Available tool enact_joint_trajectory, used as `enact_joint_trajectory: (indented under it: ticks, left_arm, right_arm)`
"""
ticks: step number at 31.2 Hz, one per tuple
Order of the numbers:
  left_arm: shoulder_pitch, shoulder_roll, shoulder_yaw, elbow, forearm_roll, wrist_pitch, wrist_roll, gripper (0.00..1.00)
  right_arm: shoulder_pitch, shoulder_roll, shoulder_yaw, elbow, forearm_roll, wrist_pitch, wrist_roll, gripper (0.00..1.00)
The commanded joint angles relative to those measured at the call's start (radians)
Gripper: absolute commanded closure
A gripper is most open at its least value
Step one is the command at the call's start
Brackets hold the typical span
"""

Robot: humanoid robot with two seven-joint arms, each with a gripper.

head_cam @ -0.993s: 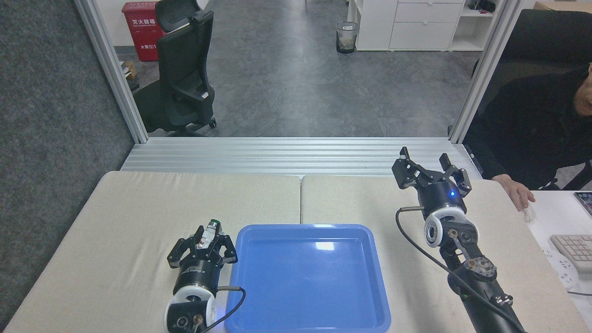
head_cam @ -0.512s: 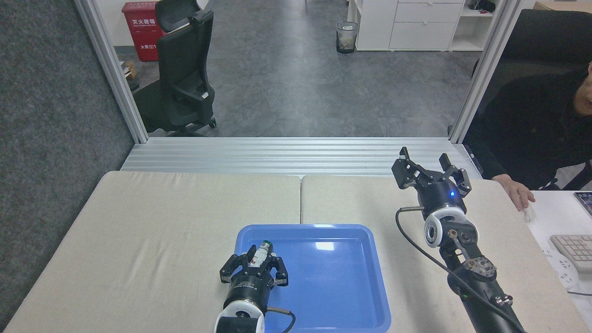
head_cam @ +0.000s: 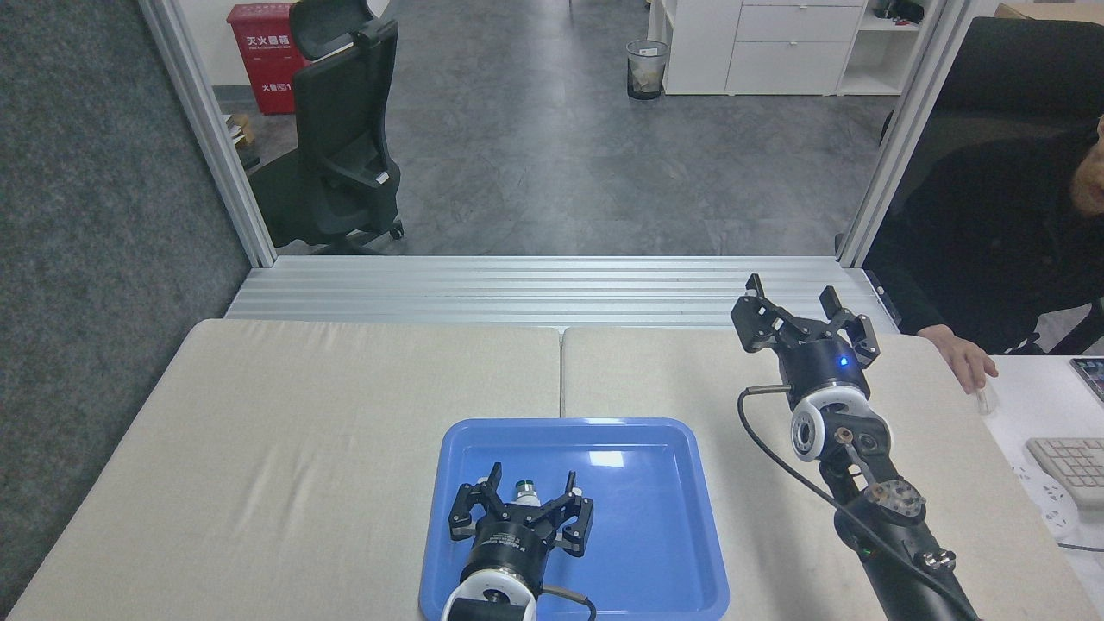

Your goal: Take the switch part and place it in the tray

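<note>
The blue tray [head_cam: 655,517] lies at the front middle of the table. My left gripper [head_cam: 530,479] is over the tray's left half, its fingers spread wide, so it is open. Between those fingers shows the switch part [head_cam: 524,493], seen end-on as a silvery cylinder with a green tip; its lower body is hidden by the gripper, and I cannot tell whether it rests on the tray floor. My right gripper [head_cam: 795,304] hangs open over the table's back right, well away from the tray, holding nothing.
A person in dark clothes sits at the right with a hand [head_cam: 966,358] on the table's edge. A keyboard [head_cam: 1074,466] lies on the white desk there. An aluminium rail [head_cam: 552,289] borders the table's far side.
My left gripper carried the switch part rightward from beside the tray to over its left half, then spread its fingers apart. The right arm has stayed still.
</note>
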Motion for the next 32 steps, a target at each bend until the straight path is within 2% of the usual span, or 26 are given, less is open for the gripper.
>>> enact_joint_trajectory:
  ticks: [1,5,11,15,19,25,32]
  left_arm:
    - [-0.107,-0.018,0.088,-0.031,0.004,-0.001,0.079,0.0]
    - [-0.167,0.005,0.258,-0.026,0.006,-0.013,0.097,0.0]
    - [-0.189,0.16,0.397,0.01,0.04,-0.061,0.11,0.0]
    - [-0.187,0.219,0.476,0.039,0.098,-0.088,0.145,0.0]
    - [-0.181,0.24,0.532,0.075,0.121,-0.119,0.171,0.0]
    - [-0.189,0.245,0.538,0.168,0.119,-0.108,0.306,0.0]
    - [-0.21,0.274,0.538,0.245,0.136,-0.119,0.308,0.0]
  right_arm:
    - [0.001,0.004,-0.001,0.0,0.001,0.052,-0.005,0.0]
    - [-0.002,0.043,-0.002,0.0,0.004,0.098,-0.006,0.0]
    - [-0.002,0.053,-0.002,0.0,0.004,0.107,-0.012,0.0]
    - [-0.004,0.051,-0.002,0.0,0.005,0.107,-0.012,0.0]
    - [-0.002,0.051,-0.002,0.0,0.007,0.107,-0.012,0.0]
    - [-0.002,0.05,-0.001,0.0,0.008,0.107,-0.012,0.0]
    - [-0.002,0.05,-0.001,0.0,0.008,0.107,-0.014,0.0]
